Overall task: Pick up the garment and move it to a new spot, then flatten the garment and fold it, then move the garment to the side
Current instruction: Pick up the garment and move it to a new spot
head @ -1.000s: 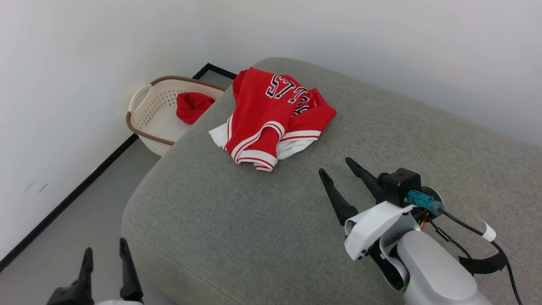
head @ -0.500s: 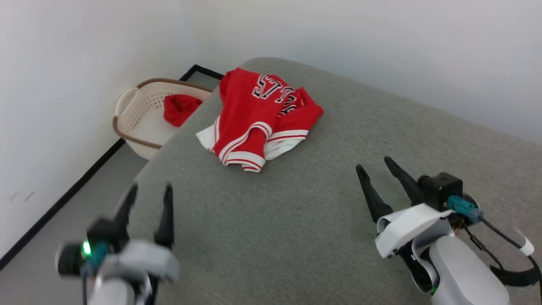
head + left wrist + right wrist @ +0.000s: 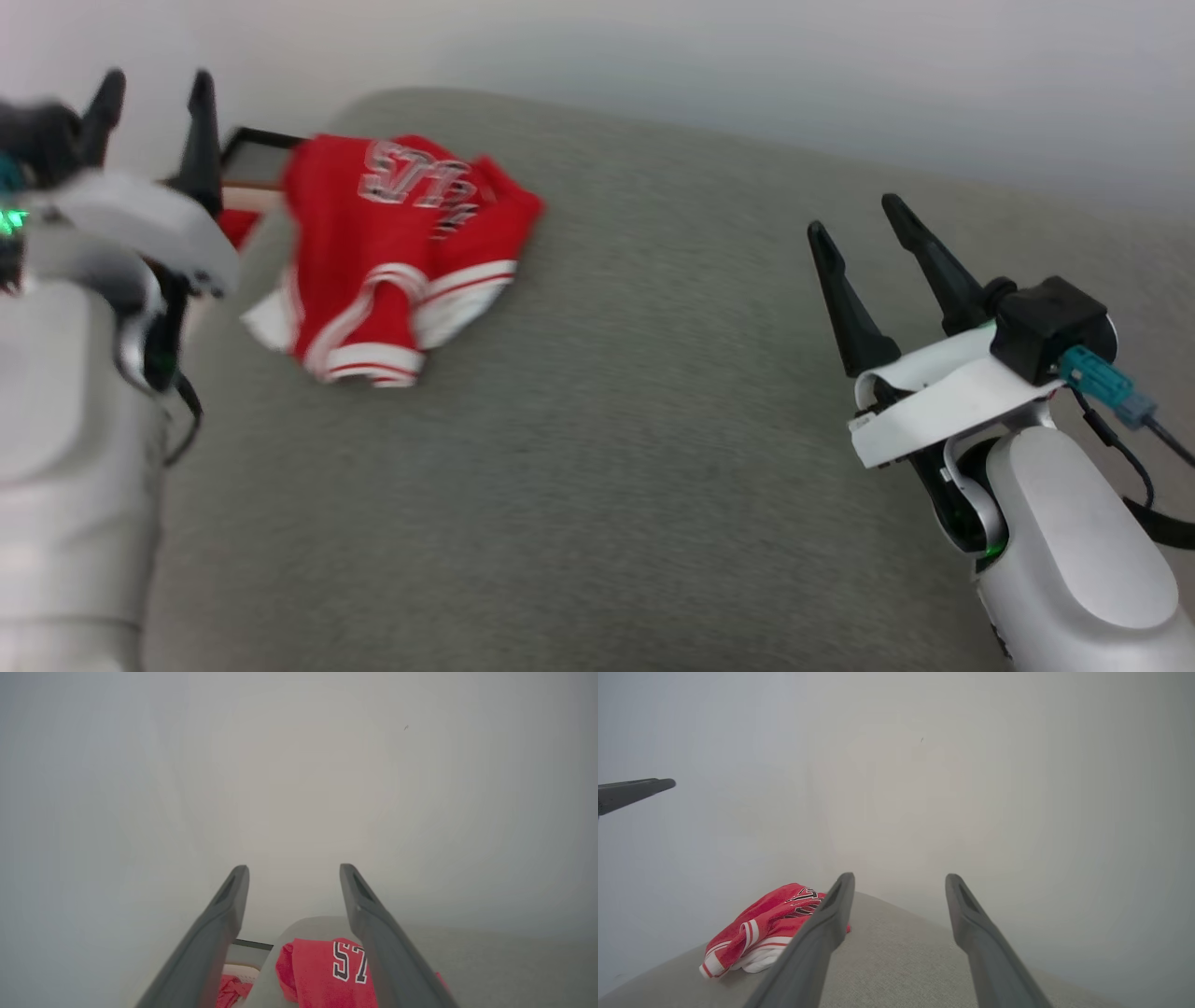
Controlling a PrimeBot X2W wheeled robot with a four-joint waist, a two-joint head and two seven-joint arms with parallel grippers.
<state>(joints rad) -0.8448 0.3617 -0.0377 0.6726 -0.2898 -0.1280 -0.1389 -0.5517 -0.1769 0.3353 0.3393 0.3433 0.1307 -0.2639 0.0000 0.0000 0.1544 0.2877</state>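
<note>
**First:** While the grey seat (image 3: 653, 420) spreads across most of the head view, where does the garment (image 3: 373, 243) lie on it?

**Second:** It lies crumpled at the far left corner, close to the pale wall (image 3: 747, 56). It is red, with white sleeve cloth showing beneath, white-and-red striped trim along the bunched hems, and black white-edged block letters facing up.

**First:** And the arms?

**Second:** The left gripper (image 3: 156, 79) is raised at the seat's left edge, just beside the garment, its fingers spread wide and holding nothing. Its pale forearm covers part of that edge. The right gripper (image 3: 854, 215) is well apart on the right over bare seat, equally wide and empty.

**First:** Anything smaller?

**Second:** The left wrist view shows a pale basket (image 3: 240, 969) past the corner, with a small red cloth (image 3: 231, 991) inside.
</note>
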